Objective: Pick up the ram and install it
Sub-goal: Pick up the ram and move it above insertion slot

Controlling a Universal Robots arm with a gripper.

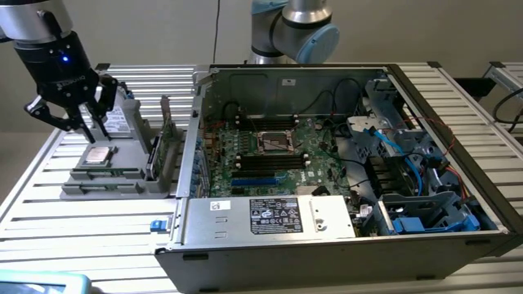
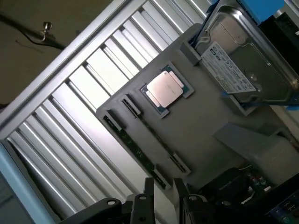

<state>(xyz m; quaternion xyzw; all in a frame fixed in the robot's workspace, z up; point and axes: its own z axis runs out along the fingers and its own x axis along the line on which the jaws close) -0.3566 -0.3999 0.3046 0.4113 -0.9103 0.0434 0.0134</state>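
Slatted metal table (image 1: 90,226) bore an open computer case (image 1: 327,272), green motherboard (image 1: 315,144) with bare processor socket (image 1: 275,143) lay inside, grey holder tray (image 1: 114,184) stood beside the case, silver processor (image 1: 97,155) rested in its recess, labelled hard drive (image 2: 243,60) sat at one end.

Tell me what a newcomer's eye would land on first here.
The open computer case with its green motherboard dominates the exterior view's centre and right. At that view's upper left the black gripper hangs open above a grey holder, where a silver processor lies flat. In the wrist view the thin green ram sits in a slot of the holder near that processor.
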